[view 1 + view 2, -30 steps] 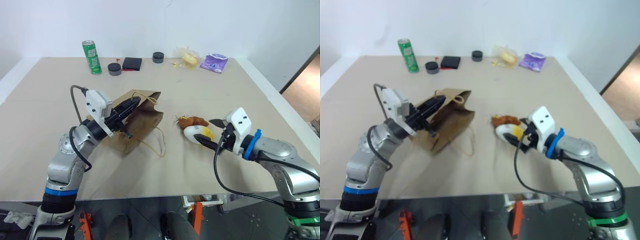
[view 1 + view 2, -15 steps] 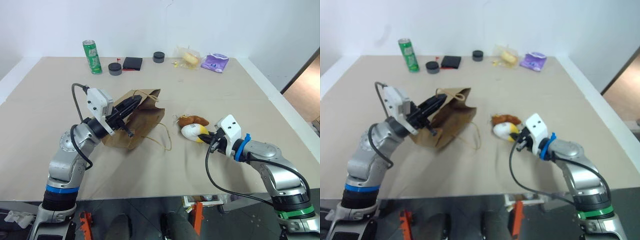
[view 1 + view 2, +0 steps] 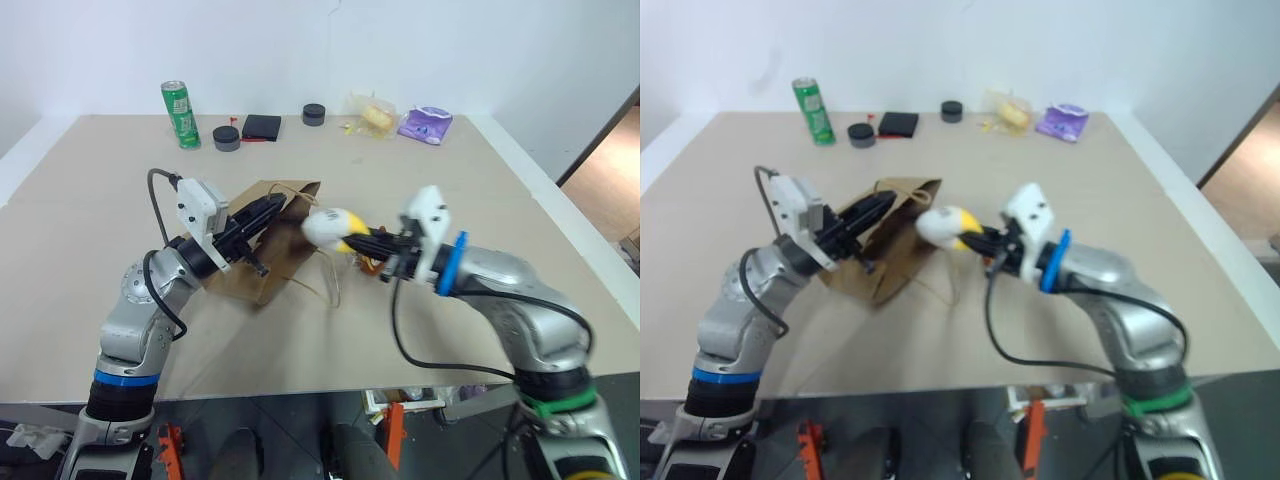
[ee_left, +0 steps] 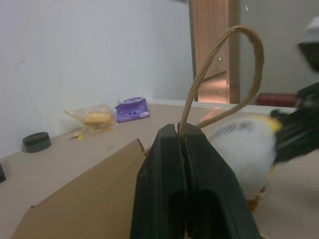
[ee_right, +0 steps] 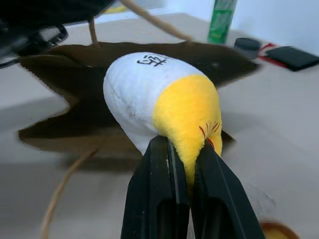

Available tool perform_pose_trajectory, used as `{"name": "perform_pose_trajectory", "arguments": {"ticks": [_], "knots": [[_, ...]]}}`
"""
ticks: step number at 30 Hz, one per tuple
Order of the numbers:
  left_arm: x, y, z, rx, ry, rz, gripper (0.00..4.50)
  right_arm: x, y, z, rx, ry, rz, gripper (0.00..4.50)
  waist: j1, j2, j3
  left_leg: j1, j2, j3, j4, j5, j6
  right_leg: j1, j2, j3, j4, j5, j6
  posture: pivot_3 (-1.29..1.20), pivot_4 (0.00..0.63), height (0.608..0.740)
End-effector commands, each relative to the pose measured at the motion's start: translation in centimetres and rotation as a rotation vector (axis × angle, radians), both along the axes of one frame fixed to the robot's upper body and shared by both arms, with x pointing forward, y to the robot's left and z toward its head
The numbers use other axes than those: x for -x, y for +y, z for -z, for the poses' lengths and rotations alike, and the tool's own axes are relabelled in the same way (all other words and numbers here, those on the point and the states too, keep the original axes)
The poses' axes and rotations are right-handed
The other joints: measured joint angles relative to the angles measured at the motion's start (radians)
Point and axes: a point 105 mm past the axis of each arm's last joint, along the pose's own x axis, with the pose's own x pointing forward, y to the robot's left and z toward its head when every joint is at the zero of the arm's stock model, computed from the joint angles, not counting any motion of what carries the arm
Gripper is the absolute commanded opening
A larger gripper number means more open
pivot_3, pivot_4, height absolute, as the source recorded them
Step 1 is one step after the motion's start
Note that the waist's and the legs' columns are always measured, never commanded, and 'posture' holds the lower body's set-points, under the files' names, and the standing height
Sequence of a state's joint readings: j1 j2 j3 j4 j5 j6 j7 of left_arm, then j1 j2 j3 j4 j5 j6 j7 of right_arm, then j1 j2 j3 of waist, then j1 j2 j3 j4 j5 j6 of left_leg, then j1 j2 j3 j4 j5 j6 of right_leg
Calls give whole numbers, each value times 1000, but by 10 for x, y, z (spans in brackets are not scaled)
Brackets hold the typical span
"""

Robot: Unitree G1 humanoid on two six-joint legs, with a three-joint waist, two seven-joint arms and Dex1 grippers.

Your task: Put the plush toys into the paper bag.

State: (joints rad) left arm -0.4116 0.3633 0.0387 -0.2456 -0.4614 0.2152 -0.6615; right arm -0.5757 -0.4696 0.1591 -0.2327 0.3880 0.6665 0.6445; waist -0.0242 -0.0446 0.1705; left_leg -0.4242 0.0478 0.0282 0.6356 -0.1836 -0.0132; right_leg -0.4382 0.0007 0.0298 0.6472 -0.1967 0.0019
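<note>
Neither toy is bagged yet: the right gripper [image 3: 362,240] pinches the egg-shaped plush toy [image 3: 329,226] at the paper bag [image 3: 272,240] mouth, whose handle [image 4: 219,74] the left gripper [image 3: 262,211] clamps, brown plush toy [image 3: 372,262] remaining.

Egg toy [image 3: 330,226] right of paper bag [image 3: 275,245]; can [image 3: 177,101] behind.

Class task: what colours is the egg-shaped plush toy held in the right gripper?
White with a yellow patch, seen best in the right wrist view: egg-shaped plush toy.

Bright, even, diffuse lighting; soft shadows under objects. Motion blur on right arm [image 3: 1110,290] in head views. Left wrist background defocused.
</note>
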Motion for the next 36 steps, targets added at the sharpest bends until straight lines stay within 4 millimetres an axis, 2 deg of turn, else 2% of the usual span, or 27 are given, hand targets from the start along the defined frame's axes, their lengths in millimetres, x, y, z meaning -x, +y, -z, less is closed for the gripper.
{"name": "perform_pose_trajectory", "arguments": {"ticks": [1,4,7,9,13,16,19,21,23,24,26,27,30,33,35,36], "knots": [[4,0,-13,17,-53,-2,0,-11,25,4,17,-30,-10,37,2,0,0,0,0,0,0,0,0,0,0,0,0,0,0,0,150,740],[5,-2,-13,25,-53,4,0,-24,53,13,33,-26,-21,37,-1,0,0,-1,0,1,0,-1,0,-1,0,1,0,2,5,0,150,740],[6,-4,-13,33,-50,10,0,-44,68,15,0,-18,50,37,1,0,0,-1,0,0,0,-1,0,-2,1,1,0,3,5,0,150,740],[7,-5,-13,33,-48,15,0,-56,75,13,-35,-11,97,37,0,0,0,-1,1,0,0,-1,0,-2,1,1,0,3,4,0,150,740],[7,-5,-12,35,-45,15,0,-74,75,14,-65,-16,217,37,1,0,0,-1,1,0,0,-1,0,-2,1,1,0,3,4,0,150,740],[8,-5,-11,35,-44,11,0,-75,74,14,-73,-39,225,37,1,0,0,-2,0,1,0,-1,0,-2,0,1,0,3,4,0,150,740],[7,-4,-10,36,-43,5,0,-56,78,9,-119,-45,116,37,1,0,0,-3,0,1,0,-1,0,-2,0,1,0,3,4,0,150,740],[6,-4,-11,36,-44,3,0,-43,75,5,-131,-54,54,868,1,0,0,-2,1,1,-1,-1,0,-2,0,1,0,3,4,0,150,740],[4,-3,-12,37,-44,-2,0,-29,68,0,-135,-69,-3,1334,1,0,0,-3,1,0,-1,-1,0,-3,1,1,0,3,4,0,150,740],[4,-2,-12,37,-45,-3,0,-23,65,-2,-135,-76,-20,1898,1,0,0,-3,1,0,-1,-1,0,-3,1,0,0,3,4,0,150,740],[4,-3,-12,37,-45,-3,0,-13,56,-8,-144,-76,-43,2624,2,0,0,-3,1,0,-1,-1,0,-3,1,0,0,3,4,0,150,740],[4,-3,-12,38,-46,-2,0,-8,53,-10,-146,-77,-51,3291,2,0,0,-2,1,0,-1,-1,0,-3,1,0,0,3,4,0,150,740],[4,-3,-12,39,-47,0,0,5,35,-20,-140,-88,-70,4472,1,0,0,-2,1,0,-1,-1,0,-3,1,1,0,3,4,0,150,740],[1,-2,-11,38,-45,0,0,23,12,-24,-104,-78,-110,4472,2,0,0,-2,1,0,-1,-1,0,-2,1,0,0,2,3,0,150,740],[0,-1,-11,37,-45,0,0,20,-11,-26,-56,-79,-50,4472,2,0,0,-2,1,0,-1,-1,0,-2,1,0,0,2,3,0,150,740],[0,0,-10,37,-46,0,0,12,-32,-20,9,-77,30,4472,2,0,0,-2,0,0,-1,-1,0,-2,0,0,0,2,3,0,150,740]]}}
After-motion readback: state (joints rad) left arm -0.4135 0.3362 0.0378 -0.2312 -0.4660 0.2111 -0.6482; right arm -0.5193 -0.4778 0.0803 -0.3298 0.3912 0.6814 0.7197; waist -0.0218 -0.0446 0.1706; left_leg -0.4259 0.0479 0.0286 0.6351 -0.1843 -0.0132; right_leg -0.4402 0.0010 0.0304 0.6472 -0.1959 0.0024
